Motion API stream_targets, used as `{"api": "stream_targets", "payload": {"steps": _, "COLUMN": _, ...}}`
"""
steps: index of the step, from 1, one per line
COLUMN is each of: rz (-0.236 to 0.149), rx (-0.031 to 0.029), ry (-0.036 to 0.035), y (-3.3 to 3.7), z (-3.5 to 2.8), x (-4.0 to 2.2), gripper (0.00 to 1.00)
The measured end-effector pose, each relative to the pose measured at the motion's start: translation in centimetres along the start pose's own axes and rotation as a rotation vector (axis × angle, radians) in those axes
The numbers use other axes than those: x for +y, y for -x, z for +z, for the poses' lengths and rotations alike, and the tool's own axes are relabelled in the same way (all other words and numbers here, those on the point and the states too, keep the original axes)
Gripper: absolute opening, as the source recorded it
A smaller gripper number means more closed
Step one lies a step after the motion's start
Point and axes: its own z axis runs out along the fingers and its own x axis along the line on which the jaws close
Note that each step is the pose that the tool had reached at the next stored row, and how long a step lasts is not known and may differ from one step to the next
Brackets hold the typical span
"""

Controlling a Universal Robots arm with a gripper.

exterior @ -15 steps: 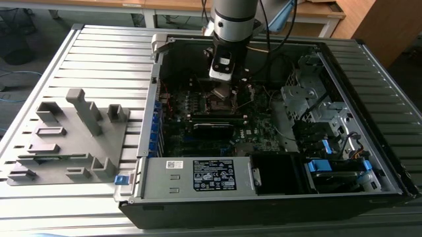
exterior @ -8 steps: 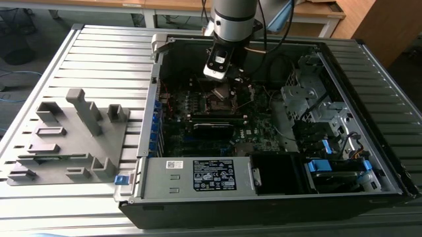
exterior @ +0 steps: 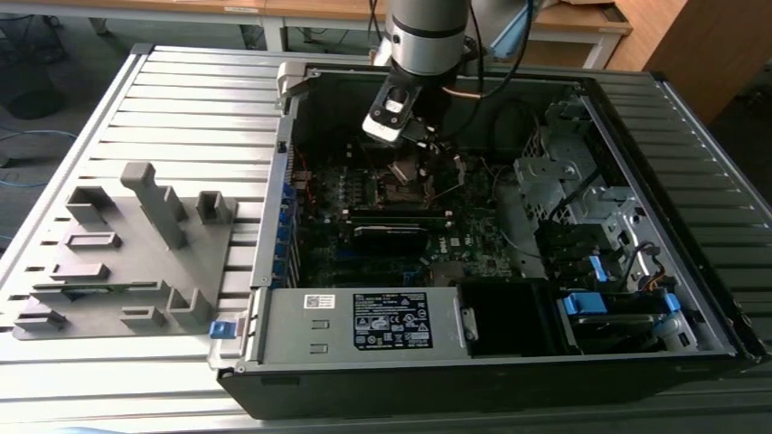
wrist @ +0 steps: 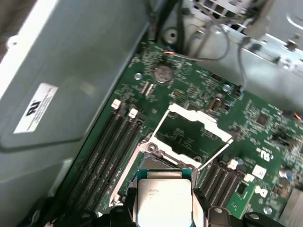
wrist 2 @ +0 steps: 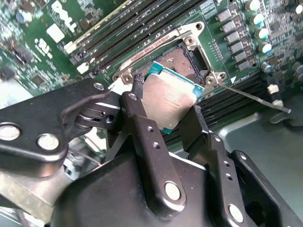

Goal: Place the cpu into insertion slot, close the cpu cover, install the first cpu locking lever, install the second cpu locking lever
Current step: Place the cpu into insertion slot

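Note:
My gripper (wrist 2: 168, 94) is shut on the cpu (wrist 2: 165, 101), a flat square chip with a grey top and green edge. Its two black fingers (wrist 2: 142, 111) clamp the chip's opposite sides. I hold the chip tilted just above the insertion slot (wrist 2: 183, 61), whose dark centre and silvery rim lie partly under it. In the first wrist view the cpu (wrist: 163, 196) sits at the near edge of the slot (wrist: 156, 164). Beyond it the cpu cover (wrist: 191, 135) stands raised open, with a thin locking lever (wrist: 215, 153) sticking out beside it. The exterior view has the gripper (exterior: 408, 154) low inside the computer case (exterior: 483, 362).
Long black memory slots (wrist: 111, 151) run close beside the socket. A second thin lever (wrist 2: 255, 98) lies over the board. The case's metal wall (wrist: 71, 71), drive cage (exterior: 567, 181) and cables (exterior: 507, 117) hem the arm in. A grey fixture block (exterior: 121, 253) lies at the exterior view's left.

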Motion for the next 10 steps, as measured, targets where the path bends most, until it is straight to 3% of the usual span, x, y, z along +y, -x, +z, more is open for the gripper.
{"api": "stream_targets", "payload": {"steps": 10, "rz": 0.178, "rx": -0.0138, "ry": -0.0031, "y": 0.00, "z": 0.03, "x": 0.00, "gripper": 0.54}}
